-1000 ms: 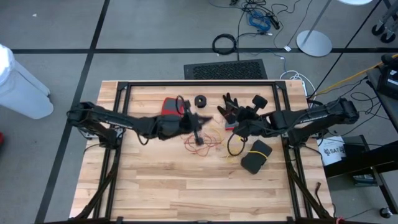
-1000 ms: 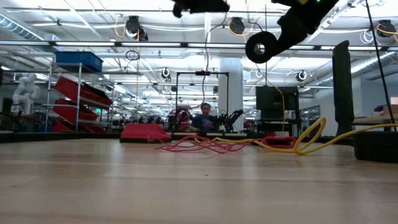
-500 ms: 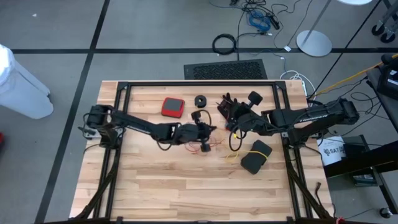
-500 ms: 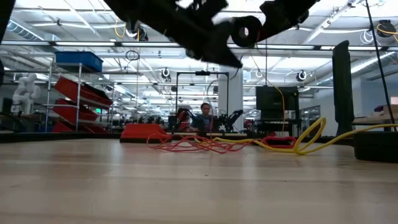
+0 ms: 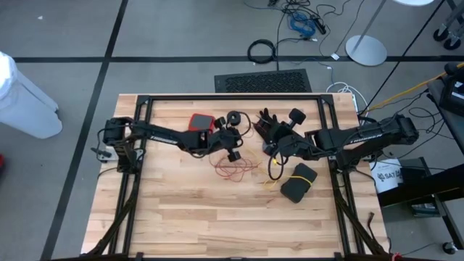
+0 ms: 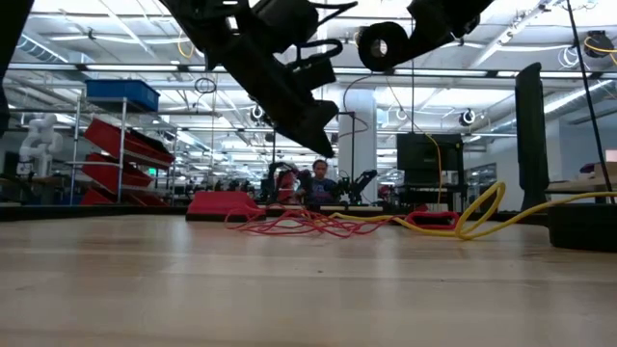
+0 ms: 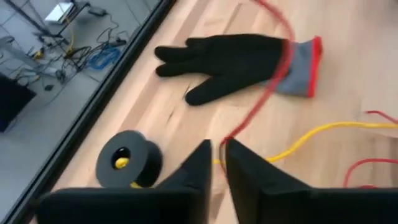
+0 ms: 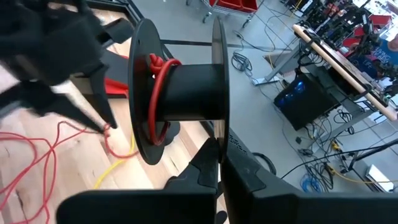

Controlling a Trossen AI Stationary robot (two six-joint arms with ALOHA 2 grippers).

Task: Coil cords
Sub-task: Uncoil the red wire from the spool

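Note:
My right gripper [image 8: 219,146] is shut on a black reel [image 8: 177,93] and holds it up over the table's far right part [image 5: 296,114]. A few turns of the red cord [image 8: 155,93] lie on the hub. The rest of that cord lies as a loose tangle [image 5: 235,168] on the wood. My left gripper [image 7: 217,155] hangs above the tangle, its fingers a narrow slit apart, and the red cord [image 7: 261,93] runs into the slit at the tips. A second reel [image 7: 127,165] with a yellow centre lies flat on the table. The yellow cord [image 5: 274,170] loops beside it. My left gripper has the red cord [image 7: 229,138] running in between its fingertips, but the slit is wider than the cord, so I cannot tell whether the fingers touch it. My right gripper pinches the rim of one flange [image 8: 214,134] of the reel between its two fingers, coming from the table's right and slanting down. The reel is lifted clear with its axle about level.
A black glove [image 7: 236,59] with a grey and red cuff lies ahead of the left gripper. A red square pad [image 5: 201,123] lies at the far left, and a black pouch [image 5: 299,181] at the near right. A black frame [image 5: 232,98] borders the table. A person [image 6: 318,183] sits far behind.
My left gripper has come down toward the red tangle and tipped so that it points downward, swinging first toward the near edge and then back toward the far edge. The reel in my right gripper has shifted a little and turned.

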